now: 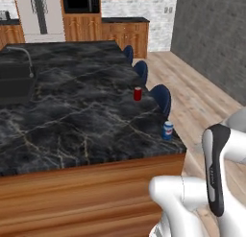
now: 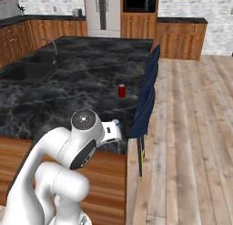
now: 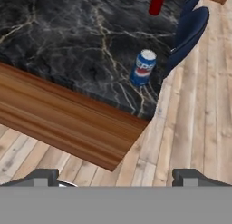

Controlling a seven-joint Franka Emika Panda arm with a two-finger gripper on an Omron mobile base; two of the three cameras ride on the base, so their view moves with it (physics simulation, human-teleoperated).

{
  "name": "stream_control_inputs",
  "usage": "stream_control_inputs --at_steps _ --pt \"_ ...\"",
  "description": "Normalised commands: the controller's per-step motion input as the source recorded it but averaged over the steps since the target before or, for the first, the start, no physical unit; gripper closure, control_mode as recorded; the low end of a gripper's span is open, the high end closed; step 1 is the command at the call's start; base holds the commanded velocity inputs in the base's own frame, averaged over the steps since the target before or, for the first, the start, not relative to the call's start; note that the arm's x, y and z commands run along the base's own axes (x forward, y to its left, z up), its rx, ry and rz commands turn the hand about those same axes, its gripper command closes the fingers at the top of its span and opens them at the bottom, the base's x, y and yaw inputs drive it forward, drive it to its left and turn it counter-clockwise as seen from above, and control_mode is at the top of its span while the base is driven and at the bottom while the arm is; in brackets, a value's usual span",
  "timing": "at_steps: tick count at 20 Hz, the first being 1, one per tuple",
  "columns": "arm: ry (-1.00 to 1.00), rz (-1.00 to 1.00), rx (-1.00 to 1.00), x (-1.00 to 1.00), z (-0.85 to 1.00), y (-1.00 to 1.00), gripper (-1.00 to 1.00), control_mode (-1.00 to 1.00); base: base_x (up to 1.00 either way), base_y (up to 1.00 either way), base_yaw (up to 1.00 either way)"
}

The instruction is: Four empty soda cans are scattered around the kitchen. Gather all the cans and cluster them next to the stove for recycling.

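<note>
Hand view shows the blue and white can [image 3: 143,67] upright, centre right, near the bench [image 3: 68,46] corner, so the spread, empty hand [image 3: 116,177] should approach centred, clearing the chair [image 3: 189,30].

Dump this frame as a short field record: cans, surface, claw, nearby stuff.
blue can: upright, near the island's near right corner
red can: upright, farther along the same right edge
island: dark marble top, wood sides
sink: set into the island's left side, with faucet
chairs: blue, tucked along the island's right side
claw: open, empty, off the island's corner over the wood floor, apart from both cans
microwave: on the far wall
</note>
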Motion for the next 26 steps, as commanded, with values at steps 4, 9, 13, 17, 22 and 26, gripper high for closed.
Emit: stream_control_inputs --at_steps 4,9,13,17,22,26 --pt "0.0 0.0 0.0 0.0 0.0 0.0 -1.0 1.0 0.6 0.0 0.03" --pt "0.15 0.0 0.0 0.35 0.22 0.0 -1.0 -1.0 0.23 0.0 0.01" --pt "0.31 -0.05 0.0 0.47 0.53 0.04 -1.0 -1.0 0.0 0.0 0.0" --pt "0.13 -0.02 -0.01 0.14 0.16 0.0 -1.0 -1.0 0.0 0.0 0.0" --pt "0.0 0.0 0.0 0.0 -0.07 0.06 -1.0 -1.0 0.0 0.0 0.0" --pt "0.0 0.0 0.0 0.02 -0.25 0.19 -1.0 -1.0 0.0 0.0 0.0"
